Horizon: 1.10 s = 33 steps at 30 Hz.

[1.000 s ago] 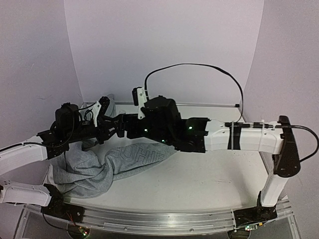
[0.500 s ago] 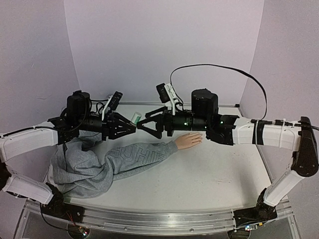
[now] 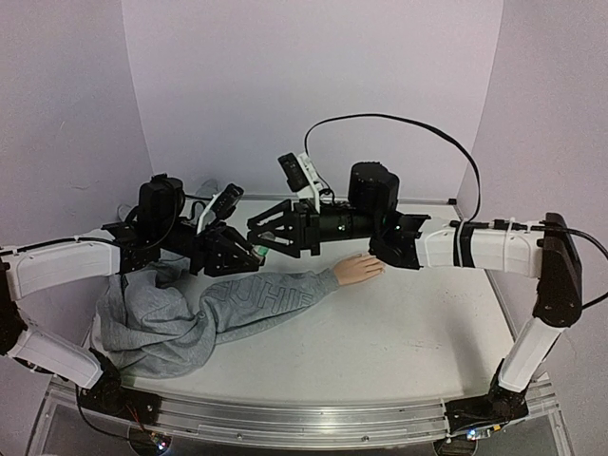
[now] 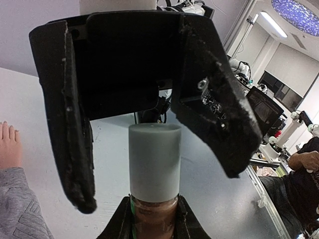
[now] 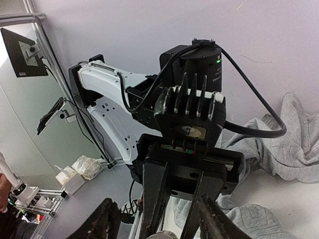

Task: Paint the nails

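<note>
My left gripper point(image 3: 249, 253) is shut on a small bottle of brown polish point(image 4: 153, 219) and holds it above the grey sleeve point(image 3: 266, 299). The bottle's pale cap point(image 4: 154, 162) points at my right gripper point(image 3: 258, 235). In the left wrist view the right jaws stand either side of the cap, open, with a gap on each side. The peach mannequin hand point(image 3: 359, 269) lies on the table under the right arm, and its fingers point(image 4: 7, 144) show at the left edge. The nails are too small to make out.
The rest of the grey sweatshirt point(image 3: 152, 328) is bunched at the left front of the white table point(image 3: 408, 342). A purple backdrop rises behind. A black cable point(image 3: 399, 128) loops above the right arm.
The right gripper has moved left, from just short of the bottle to around its cap, and its jaws have narrowed. The left gripper still holds the bottle. The mannequin hand, hidden a second ago, now shows.
</note>
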{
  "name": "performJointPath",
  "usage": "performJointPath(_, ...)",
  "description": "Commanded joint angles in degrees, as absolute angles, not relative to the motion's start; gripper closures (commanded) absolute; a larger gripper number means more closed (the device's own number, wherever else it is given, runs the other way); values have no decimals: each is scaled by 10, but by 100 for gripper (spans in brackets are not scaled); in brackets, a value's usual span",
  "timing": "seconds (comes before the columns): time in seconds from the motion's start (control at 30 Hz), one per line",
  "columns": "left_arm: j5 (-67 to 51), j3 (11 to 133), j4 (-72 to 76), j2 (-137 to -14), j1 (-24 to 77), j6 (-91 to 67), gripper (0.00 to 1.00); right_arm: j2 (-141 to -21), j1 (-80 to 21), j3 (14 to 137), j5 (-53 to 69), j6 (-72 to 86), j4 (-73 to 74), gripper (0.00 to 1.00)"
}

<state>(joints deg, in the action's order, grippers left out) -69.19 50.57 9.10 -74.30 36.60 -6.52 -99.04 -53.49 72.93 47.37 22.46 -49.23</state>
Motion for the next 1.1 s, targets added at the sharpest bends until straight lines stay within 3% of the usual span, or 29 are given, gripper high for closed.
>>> performJointPath(0.0,-716,537,118,-740,369,-72,100,-995,-533,768,511,243,-560,50)
performJointPath(0.23,-716,537,118,-739,369,-73,100,-1011,-534,778,520,252,-569,61)
performJointPath(0.5,-714,537,118,-736,369,-71,100,-1013,-534,769,514,250,-571,57)
performJointPath(0.7,-710,537,119,-734,369,-70,100,-1016,-534,767,514,252,-572,65)
performJointPath(1.07,-705,536,120,-728,369,-68,100,-1026,-534,768,512,259,-576,69)
